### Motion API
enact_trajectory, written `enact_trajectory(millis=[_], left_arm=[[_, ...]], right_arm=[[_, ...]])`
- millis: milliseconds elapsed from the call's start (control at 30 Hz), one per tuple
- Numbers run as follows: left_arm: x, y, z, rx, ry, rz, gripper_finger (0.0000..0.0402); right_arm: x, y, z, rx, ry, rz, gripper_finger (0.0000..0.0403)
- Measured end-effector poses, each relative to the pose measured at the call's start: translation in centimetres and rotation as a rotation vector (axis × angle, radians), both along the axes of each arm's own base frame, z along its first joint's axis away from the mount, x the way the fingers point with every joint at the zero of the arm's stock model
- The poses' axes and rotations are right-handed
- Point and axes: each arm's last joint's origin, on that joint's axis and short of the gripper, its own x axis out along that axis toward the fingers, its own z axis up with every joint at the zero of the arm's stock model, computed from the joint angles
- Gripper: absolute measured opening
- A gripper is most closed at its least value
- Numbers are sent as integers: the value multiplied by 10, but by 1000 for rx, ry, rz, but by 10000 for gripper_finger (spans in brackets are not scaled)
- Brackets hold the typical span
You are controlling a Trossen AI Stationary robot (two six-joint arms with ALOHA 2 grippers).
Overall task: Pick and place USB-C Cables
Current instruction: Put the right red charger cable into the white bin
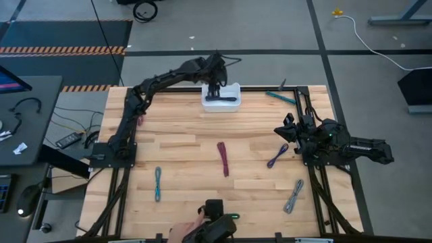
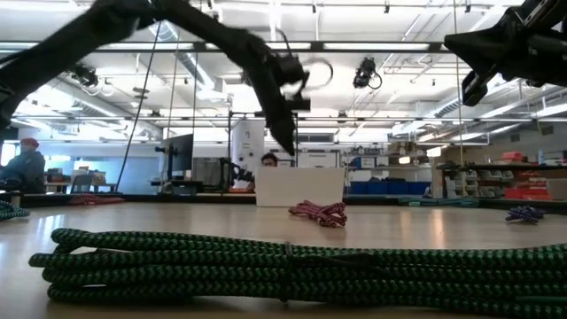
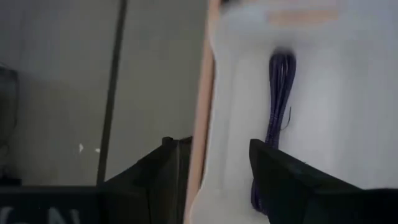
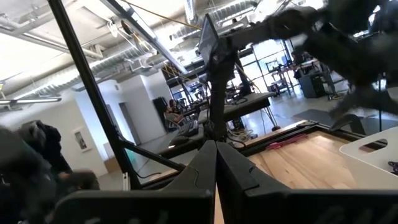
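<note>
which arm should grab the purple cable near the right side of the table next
Right, probably. The right gripper hovers beside that purple cable, fingers shut. The left gripper is over the white tray at the far edge, open.

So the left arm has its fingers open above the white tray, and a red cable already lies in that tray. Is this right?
Almost. The left gripper does hold its fingers open above the white tray, but the cable inside is purple, not red, as the left wrist view shows. The maroon cable lies out on the table.
</note>
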Motion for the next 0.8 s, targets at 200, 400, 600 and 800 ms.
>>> enact_trajectory(millis=[200,400,600,800], left_arm=[[-19,-32,69,-15,-171,39,177],[-25,-72,104,-144,-291,-49,152],[-2,-132,99,-245,-265,-201,127],[21,-200,57,-281,-207,-377,111]], right_arm=[[0,0,0,0,0,0,10],[0,0,0,0,0,0,10],[0,0,0,0,0,0,10],[0,0,0,0,0,0,10]])
